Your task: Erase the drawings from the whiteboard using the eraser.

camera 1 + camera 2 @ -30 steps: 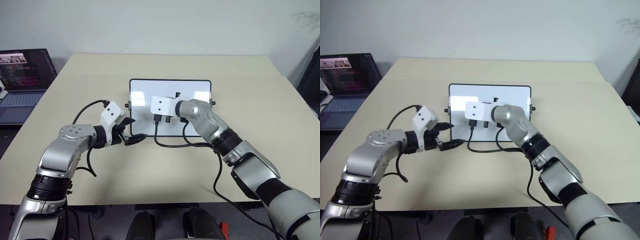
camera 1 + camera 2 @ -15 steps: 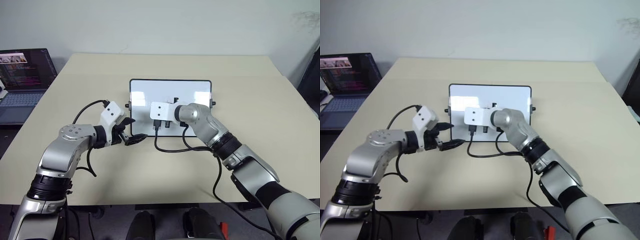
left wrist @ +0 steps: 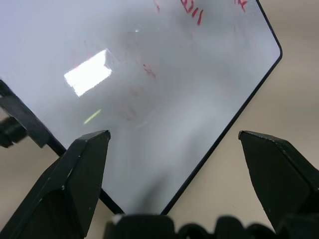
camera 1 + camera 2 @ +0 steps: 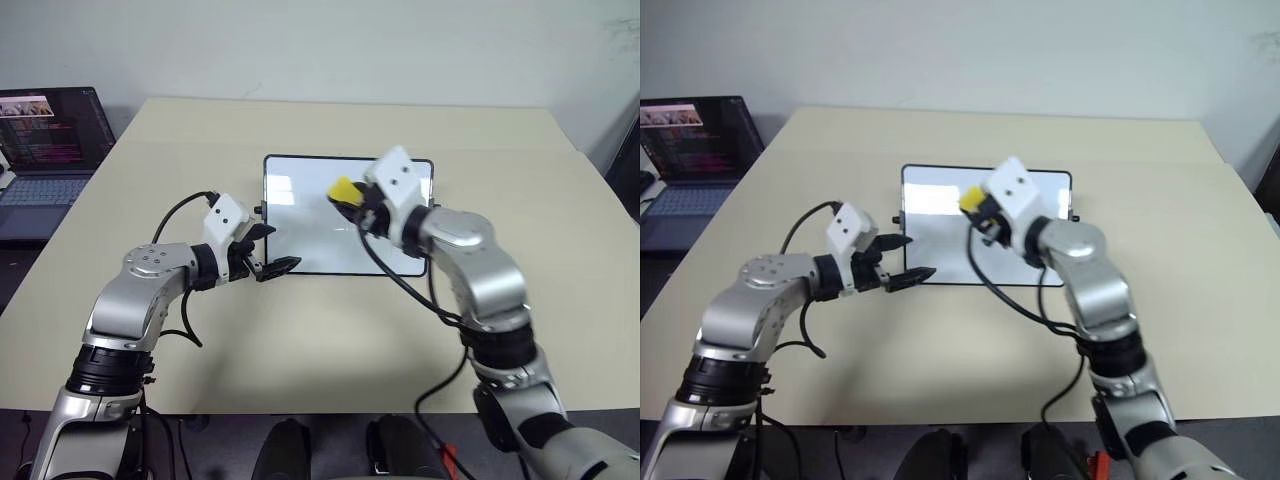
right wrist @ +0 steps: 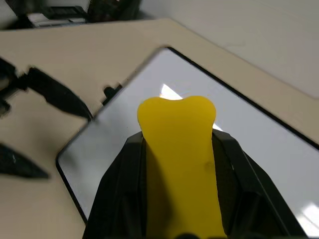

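The left gripper [image 4: 272, 249], two black pointed fingers on a white and silver wrist, hovers at the near left corner of the small rectangular glossy white whiteboard with a thin black frame [image 4: 300, 245]. Its fingers are spread wide with nothing between them — one tip above the board's left edge, the other just beyond the near edge over the pale beige table [image 4: 300, 330]. In the left wrist view the board's near corner lies between the two fingers [image 3: 79, 189], and faint red smears show on its white surface, with thin red marker drawings [image 3: 192, 6] further along, near the board's far side.

Over the board's middle to right part, raised clear of the surface, is the right gripper [image 4: 352, 203]. Its fingers are clamped tight on the small yellow oblong eraser with rounded ends [image 4: 342, 190], which sticks out past the fingertips toward the board's left half. In the right wrist view the eraser [image 5: 180, 154] sits between the two black fingers with the board below and beyond it — bright light patches reflect on the gloss.

Well to the left of the board, past the table's edge, stands an open dark laptop [image 4: 45, 135] with a lit screen.
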